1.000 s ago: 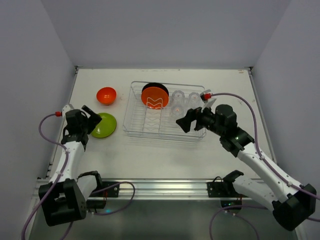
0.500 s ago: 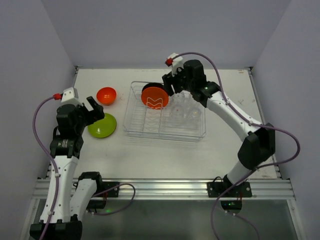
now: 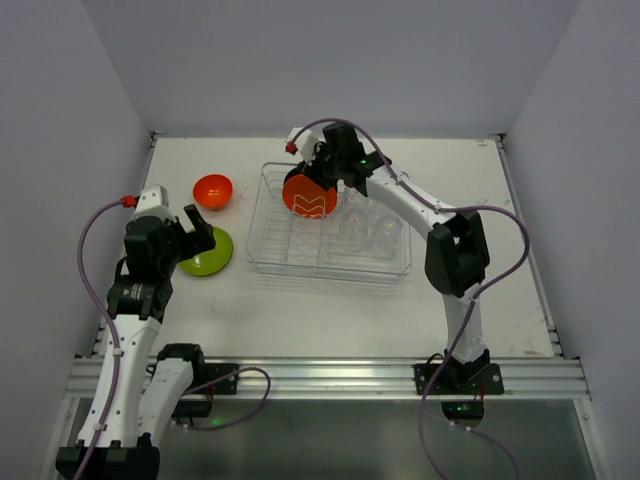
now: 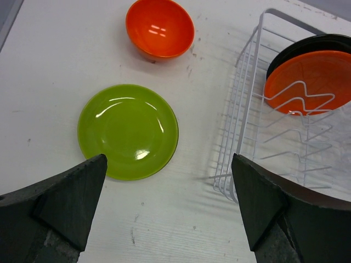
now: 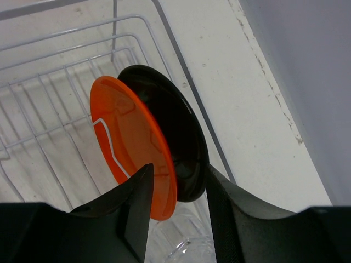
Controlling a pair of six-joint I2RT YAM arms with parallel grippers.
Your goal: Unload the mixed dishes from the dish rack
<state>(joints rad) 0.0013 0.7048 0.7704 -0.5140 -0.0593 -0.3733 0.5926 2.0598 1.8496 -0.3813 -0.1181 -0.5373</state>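
The dish rack is a white wire basket at mid-table. A red-orange plate stands on edge in its back left corner, with a black plate close behind it. My right gripper reaches down over their top rims. In the right wrist view its jaws are part-way open and straddle both plates, one finger on each outer face. Clear tumblers stand in the rack's right half. A lime green plate and an orange bowl lie on the table left of the rack. My left gripper hovers wide open and empty.
The rack's wire wall rises just right of the left gripper. A clear tumbler sits directly under the right gripper's fingers. White walls close in the table at the back and both sides.
My right arm has swung from the rack's right side to its back left corner. Its jaws have narrowed around the two standing plates. The left arm has shifted slightly above the green plate.
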